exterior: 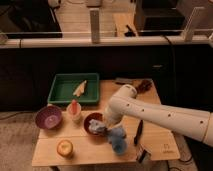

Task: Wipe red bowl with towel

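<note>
On the wooden table (90,150), seen from the 1 camera view, the red bowl (90,120) sits near the middle, between a cup (74,112) and the white arm (160,116). The gripper (107,126) is down at the bowl's right rim, clenched on the blue towel (114,137), which bunches inside the bowl and hangs out over the table toward the front. A purple bowl (48,117) stands left, an apple (64,148) in front, and a green tray (73,88) behind.
</note>
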